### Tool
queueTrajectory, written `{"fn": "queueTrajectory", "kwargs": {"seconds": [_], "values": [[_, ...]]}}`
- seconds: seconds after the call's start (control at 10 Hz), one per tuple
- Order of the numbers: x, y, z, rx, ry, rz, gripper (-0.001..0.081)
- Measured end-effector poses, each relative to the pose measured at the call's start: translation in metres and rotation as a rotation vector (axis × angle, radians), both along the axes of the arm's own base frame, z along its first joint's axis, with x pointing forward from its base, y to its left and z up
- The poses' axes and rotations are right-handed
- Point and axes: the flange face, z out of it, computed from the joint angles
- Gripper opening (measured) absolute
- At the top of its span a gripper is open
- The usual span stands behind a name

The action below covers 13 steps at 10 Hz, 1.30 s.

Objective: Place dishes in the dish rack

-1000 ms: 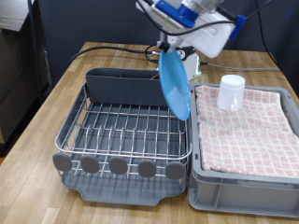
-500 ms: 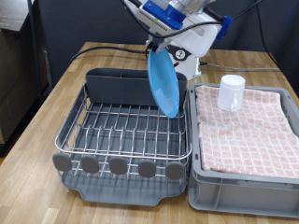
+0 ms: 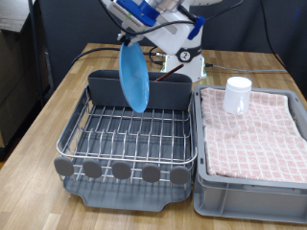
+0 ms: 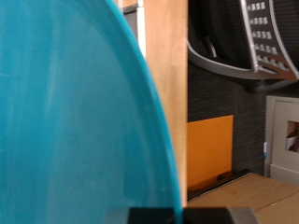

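Observation:
My gripper (image 3: 129,38) is shut on the top rim of the round bright blue plate (image 3: 132,77), which hangs on edge above the dish rack (image 3: 129,139), over its wire grid and in front of the tall back compartment. The plate fills most of the wrist view (image 4: 65,112). The small white cup (image 3: 237,94) stands on the pink checked cloth in the grey crate (image 3: 251,144) at the exterior view's right. The wooden spoon stands in the tall back compartment.
The rack and crate sit side by side on a wooden table (image 3: 38,125). A black cable (image 3: 96,50) runs across the table behind the rack. The robot's white base (image 3: 182,62) stands behind the rack.
The arm has carried the blue plate from the crate's edge towards the exterior view's left, so it now hangs over the middle of the rack. The cup has not moved.

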Motion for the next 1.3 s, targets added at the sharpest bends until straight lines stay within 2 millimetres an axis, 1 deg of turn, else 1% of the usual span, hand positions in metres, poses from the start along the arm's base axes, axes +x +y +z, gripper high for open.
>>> {"fn": "queueTrajectory", "kwargs": {"seconds": [0.3, 0.7, 0.9, 1.3], "values": [[0.000, -0.027, 0.008, -0.045, -0.010, 0.077, 0.0017], [0.002, -0.045, 0.021, -0.062, -0.004, 0.089, 0.0017], [0.003, -0.047, 0.023, -0.064, 0.001, 0.095, 0.0017], [0.008, -0.039, 0.028, -0.121, 0.007, 0.161, 0.0017]]}}
